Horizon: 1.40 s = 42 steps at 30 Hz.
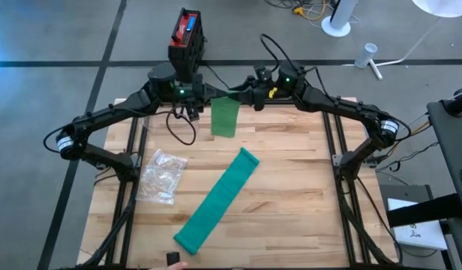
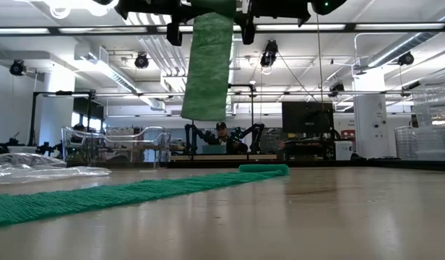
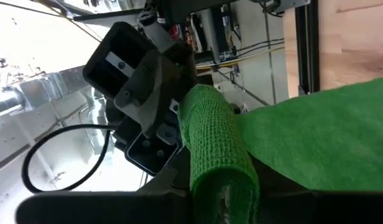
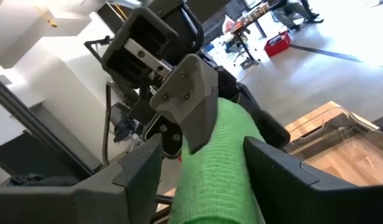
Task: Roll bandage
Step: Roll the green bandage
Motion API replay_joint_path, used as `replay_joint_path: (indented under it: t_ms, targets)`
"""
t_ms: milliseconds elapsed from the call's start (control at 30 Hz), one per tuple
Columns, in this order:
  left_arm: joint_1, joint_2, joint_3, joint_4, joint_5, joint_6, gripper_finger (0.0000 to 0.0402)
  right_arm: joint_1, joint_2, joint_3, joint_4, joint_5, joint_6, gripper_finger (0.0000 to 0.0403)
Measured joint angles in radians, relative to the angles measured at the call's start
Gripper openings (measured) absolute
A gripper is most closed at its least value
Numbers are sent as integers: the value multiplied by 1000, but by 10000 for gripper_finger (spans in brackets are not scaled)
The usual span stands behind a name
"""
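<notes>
A green bandage is partly wound into a roll [image 3: 213,137] held level, high above the table's far middle, between my two grippers. A loose length [image 2: 206,65] hangs from the roll, its lower end clear of the table. Another green strip [image 1: 216,199] lies flat and slanting on the wood, with a small rolled end [image 2: 263,170] at its far end. My left gripper [image 3: 222,205] is shut on the roll. My right gripper [image 4: 204,174] faces it, fingers spread on either side of the roll's other end. My left gripper pinches one end of the roll [image 3: 226,180] between its two fingers, coming level from the table's left and lying along the roll; one finger [image 4: 191,112] rests on the roll's side. The roll is lifted clear, with the loose length hanging slack below. My right gripper's fingers [image 4: 275,171] flank the roll; I cannot tell whether they touch it.
A crinkled clear plastic bag [image 1: 163,176] lies on the table's left half. A red and black box [image 1: 187,34] stands on the floor beyond the far edge. Bare wood [image 1: 291,187] lies to the right of the flat strip.
</notes>
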Motion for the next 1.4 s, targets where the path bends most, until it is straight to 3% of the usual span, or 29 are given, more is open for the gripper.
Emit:
replay_joint_path:
  t_ms: [200, 400, 633, 933, 1133, 1267, 1400]
  targets:
    - [1, -2, 0, -2, -6, -7, 53, 6, 0, -1, -34, 53, -17, 181]
    - [7, -4, 0, -1, -9, -53, 56, 7, 0, -2, -39, 69, -58, 118]
    - [6, -4, 0, 7, -50, -205, 102, 7, 0, -2, -30, 82, -112, 50]
    - [10, -17, 0, -21, -107, -597, 211, 6, -10, -2, -44, 71, -209, 53]
    - [10, -29, 0, -28, -212, -986, 286, 4, -40, -2, -45, 72, -345, 51]
    - [10, -37, 1, -27, -215, -1209, 323, 4, -44, -2, -47, 98, -410, 52]
    - [10, -35, 40, -31, -184, -1321, 349, 4, -47, -2, -36, 112, -469, 51]
